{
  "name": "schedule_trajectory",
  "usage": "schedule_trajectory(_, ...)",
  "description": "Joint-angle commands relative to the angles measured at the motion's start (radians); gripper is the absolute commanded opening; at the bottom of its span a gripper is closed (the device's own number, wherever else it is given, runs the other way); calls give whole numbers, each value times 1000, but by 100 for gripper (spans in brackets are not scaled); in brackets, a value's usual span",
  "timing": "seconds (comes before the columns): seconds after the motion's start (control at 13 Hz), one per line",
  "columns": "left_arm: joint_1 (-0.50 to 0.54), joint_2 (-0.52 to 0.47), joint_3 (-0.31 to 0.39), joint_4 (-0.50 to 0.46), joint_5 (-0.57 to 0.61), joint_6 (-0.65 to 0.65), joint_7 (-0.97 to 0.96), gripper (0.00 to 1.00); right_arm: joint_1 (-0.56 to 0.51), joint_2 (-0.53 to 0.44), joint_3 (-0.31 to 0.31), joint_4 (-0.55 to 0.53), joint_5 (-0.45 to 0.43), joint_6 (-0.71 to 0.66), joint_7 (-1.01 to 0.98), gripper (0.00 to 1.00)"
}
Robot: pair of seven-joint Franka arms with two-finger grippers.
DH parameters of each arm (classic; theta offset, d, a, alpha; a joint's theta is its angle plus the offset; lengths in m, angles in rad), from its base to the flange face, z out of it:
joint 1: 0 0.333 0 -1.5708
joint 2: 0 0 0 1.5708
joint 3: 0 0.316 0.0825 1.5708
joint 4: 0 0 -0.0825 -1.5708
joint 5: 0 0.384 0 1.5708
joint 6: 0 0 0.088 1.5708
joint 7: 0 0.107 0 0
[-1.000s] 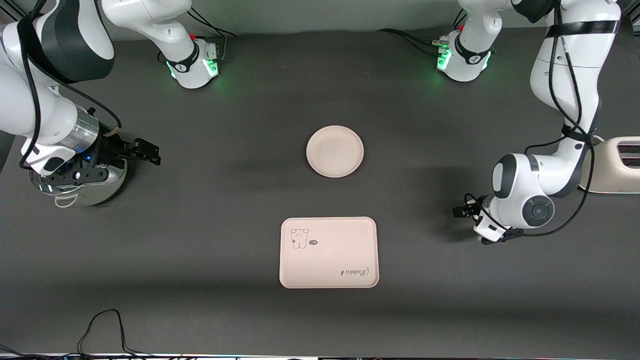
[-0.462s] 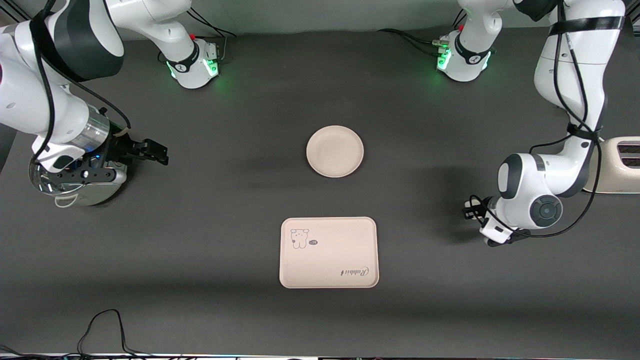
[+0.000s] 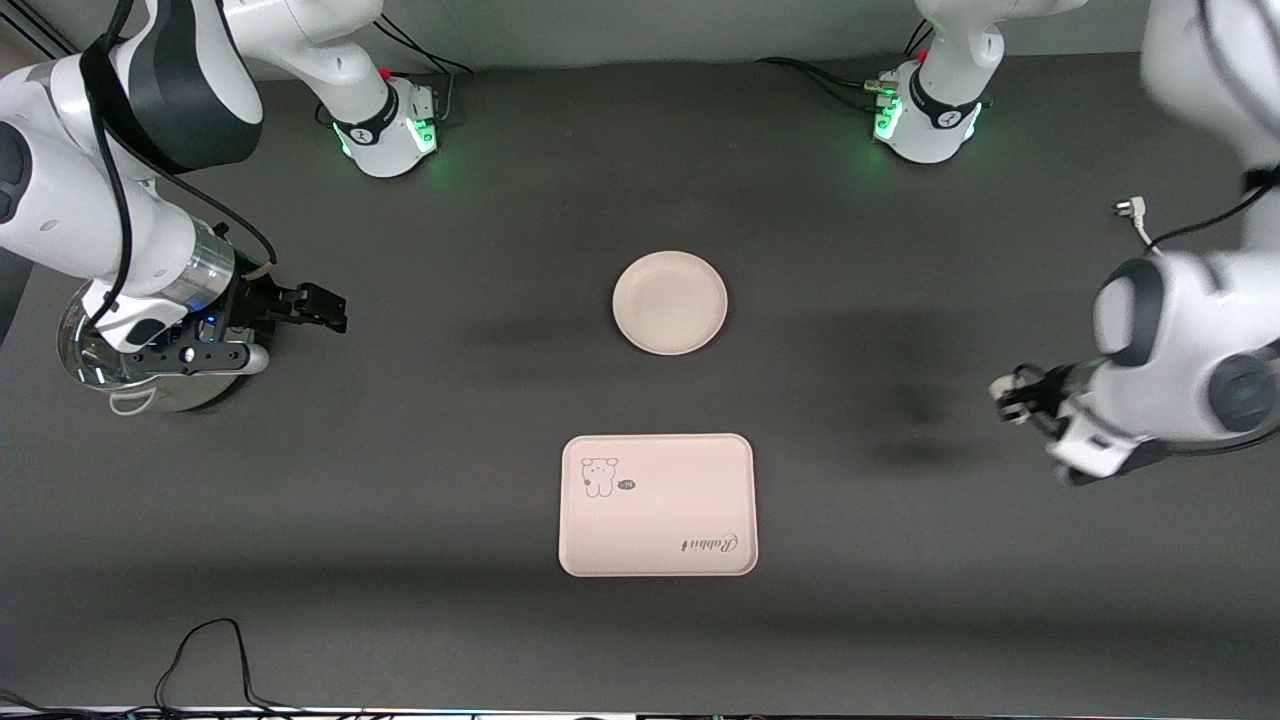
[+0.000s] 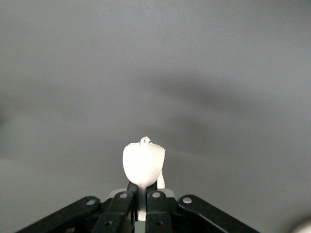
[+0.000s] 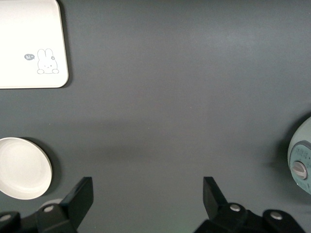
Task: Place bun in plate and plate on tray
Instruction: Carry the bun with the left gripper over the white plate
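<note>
**Presently: bun in left jaws, plate and tray bare**

Bench (image 3: 400,520): dark grey, matte surface. The plate (image 3: 670,302) sits at mid-bench, flat and with nothing in it. The tray (image 3: 657,505) lies flat nearer the front camera's edge of the bench than the plate and apart from it, printed side up, with nothing on it. Both also show in the right wrist view, the plate (image 5: 22,167) and the tray (image 5: 31,43) with a strip of bare bench between them.

Left gripper (image 3: 1012,392): raised over bare bench toward the left arm's end, level with the gap between plate and tray. In the left wrist view, the left gripper's jaws are clamped together on the bun (image 4: 142,165), which projects from their tips as a pale rounded lump; only bench surface lies beneath it.

Right gripper (image 3: 318,308): positioned over the bench near the right arm's end, beside a round pale appliance with a clear dome that stands under that arm's wrist. The right wrist view shows its jaws wide apart, with nothing between them.

Bun is not in the plate; plate is not on the tray.
</note>
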Motion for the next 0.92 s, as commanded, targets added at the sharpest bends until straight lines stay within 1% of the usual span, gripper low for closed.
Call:
schedule_trajectory(0.0,-11,-180,-6,38,-2,-161,6,9,17,-12,-7,-46,4,50,22,100)
schedule_trajectory(0.08,-26,-223,-11,30,-5,-189,-6,10,19,-9,-7,-48,4,62,22,100)
schedule_trajectory(0.15,-66,-240,-29,24,-11,-221,-27,11,19,-10,-7,-48,4,58,18,100)
schedule_trajectory(0.23,-112,-252,-49,11,-10,-230,-103,13,17,-20,-9,-48,4,44,10,100)
schedule_trajectory(0.31,-167,-240,-78,6,-11,-226,-198,14,14,-29,-13,-46,4,15,5,100)
schedule_trajectory(0.38,-206,-213,-92,6,-37,-215,-262,14,12,-36,-13,-45,4,6,5,100)
schedule_trajectory(0.46,-247,-185,-110,4,-98,-180,-338,14,12,-40,-12,-46,4,2,8,100)
schedule_trajectory(0.54,-298,-161,-117,1,-121,-127,-418,15,9,-38,-9,-46,4,-11,14,100)
schedule_trajectory(0.69,-448,-100,-121,0,-120,-36,-577,17,5,-30,0,-42,-8,-11,16,98)
schedule_trajectory(0.85,-596,3,-121,-11,-93,79,-731,17,-1,-29,11,-35,-14,-11,13,98)
